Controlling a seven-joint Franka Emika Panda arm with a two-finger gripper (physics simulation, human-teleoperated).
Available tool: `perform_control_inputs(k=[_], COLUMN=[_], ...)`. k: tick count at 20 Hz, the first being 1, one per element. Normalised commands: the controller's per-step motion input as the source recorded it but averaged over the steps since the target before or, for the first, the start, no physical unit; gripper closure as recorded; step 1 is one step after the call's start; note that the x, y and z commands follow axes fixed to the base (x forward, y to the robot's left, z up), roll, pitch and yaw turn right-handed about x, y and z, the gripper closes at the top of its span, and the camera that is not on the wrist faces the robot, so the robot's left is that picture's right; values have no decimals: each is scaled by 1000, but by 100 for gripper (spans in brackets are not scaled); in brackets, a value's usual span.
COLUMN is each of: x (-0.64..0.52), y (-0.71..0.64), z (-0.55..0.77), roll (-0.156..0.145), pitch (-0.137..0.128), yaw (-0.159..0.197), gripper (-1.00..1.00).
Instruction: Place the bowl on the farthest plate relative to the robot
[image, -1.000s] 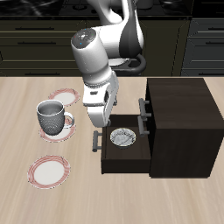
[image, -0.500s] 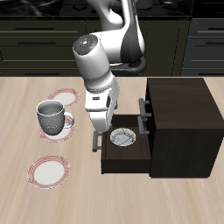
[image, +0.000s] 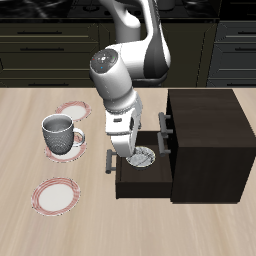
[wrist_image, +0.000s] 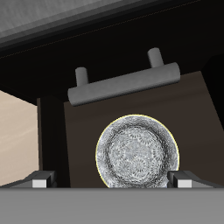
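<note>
Starting at 9 o'clock in your exterior view, you have three look-alike plates on the surface (image: 20, 140): the plate (image: 55, 195) nearest the front edge sits at about 8 o'clock, bare, and another plate (image: 72, 110) lies farther back, partly hidden behind a dark grey mug (image: 57, 130) that stands on the third. Moving toward the centre, your arm (image: 118, 85) leans down from 12 o'clock, and the tool (image: 136, 156) hangs over the open drawer (image: 140, 178) of the dark cabinet (image: 205, 145), which fills the 3 o'clock side. The bowl (image: 143, 157) lies inside that drawer, partly covered by the tool in this view. From the wrist camera, you see the bowl (wrist_image: 137, 154) whole, patterned inside facing up, resting on the drawer floor below the bar handle (wrist_image: 122, 77). The two fingertips (wrist_image: 39, 183) show spread wide, one to each side of the bowl, neither touching it; the tool is open and holds nothing. The bowl sits well apart from all three plates.
</note>
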Motion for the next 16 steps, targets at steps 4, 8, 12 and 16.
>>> perform_control_inputs(k=[4, 8, 12, 16], x=[-49, -161, -135, -1], y=[59, 14, 85, 47], z=[-206, -374, -355, -360], roll=[10, -3, 8, 14], pitch=[45, 86, 19, 72], yaw=[5, -3, 30, -8], gripper=[-100, -100, -100, -100])
